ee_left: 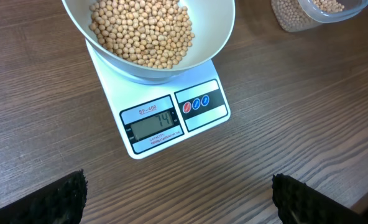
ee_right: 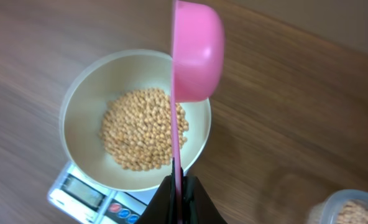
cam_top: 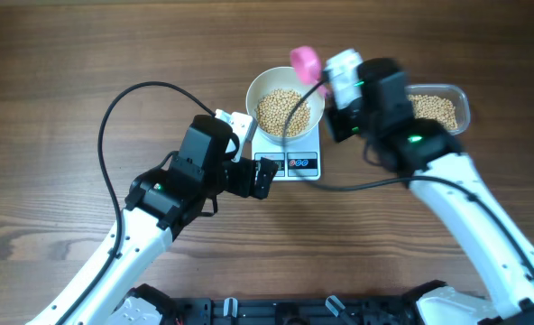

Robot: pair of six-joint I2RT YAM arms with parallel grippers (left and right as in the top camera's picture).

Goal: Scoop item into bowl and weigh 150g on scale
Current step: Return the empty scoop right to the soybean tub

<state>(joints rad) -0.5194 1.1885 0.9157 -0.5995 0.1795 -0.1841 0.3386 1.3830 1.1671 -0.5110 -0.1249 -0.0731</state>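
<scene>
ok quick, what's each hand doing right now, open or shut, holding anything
Left hand: open, holding nothing.
Right hand: shut on the handle of the pink scoop, which is above the bowl.

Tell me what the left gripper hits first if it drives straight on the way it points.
Most likely the display edge of the flat white square scale, which lies ahead of the open left gripper; the deep white bowl stands on it further on. The gripper's height is unclear.
</scene>
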